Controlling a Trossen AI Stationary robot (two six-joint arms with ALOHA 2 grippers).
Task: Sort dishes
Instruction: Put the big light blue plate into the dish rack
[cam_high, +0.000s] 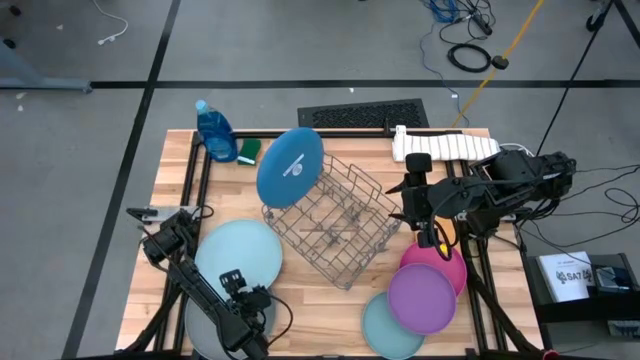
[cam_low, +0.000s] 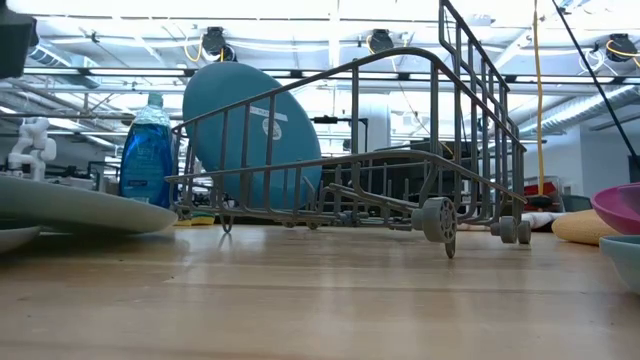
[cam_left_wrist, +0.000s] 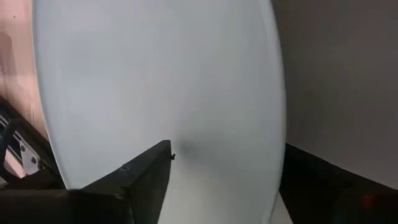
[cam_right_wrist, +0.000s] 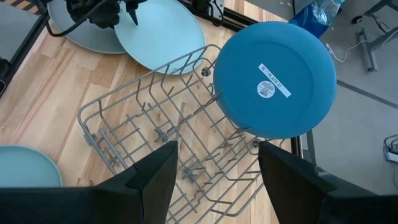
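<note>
Blue plate (cam_high: 291, 167) stands on edge in the far end of the wire rack (cam_high: 335, 222). Pale blue plate (cam_high: 240, 254) overlaps the grey plate (cam_high: 200, 325) at the table's left. Pink (cam_high: 447, 264), purple (cam_high: 422, 298) and teal (cam_high: 378, 327) plates are stacked right. Left gripper (cam_high: 245, 318) astride the pale blue plate's edge, fingers wide, empty. Right gripper (cam_high: 418, 190) beside the rack, fingers wide, empty.
</note>
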